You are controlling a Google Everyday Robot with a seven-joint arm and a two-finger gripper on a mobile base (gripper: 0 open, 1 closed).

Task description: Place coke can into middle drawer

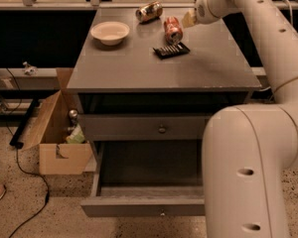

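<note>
The coke can, red with white markings, lies on its side at the back of the grey cabinet top, right of centre. My gripper is just to the right of the can's far end, close to it, low over the top. The middle drawer is pulled open at the bottom front, with its small knob on the front panel. Its inside shows nothing in it, and its right part is hidden behind my arm.
A brownish-gold can lies behind the coke can. A white bowl sits at the back left. A black ridged object lies in front of the coke can. The upper knobbed drawer is shut. An open cardboard box stands left of the cabinet.
</note>
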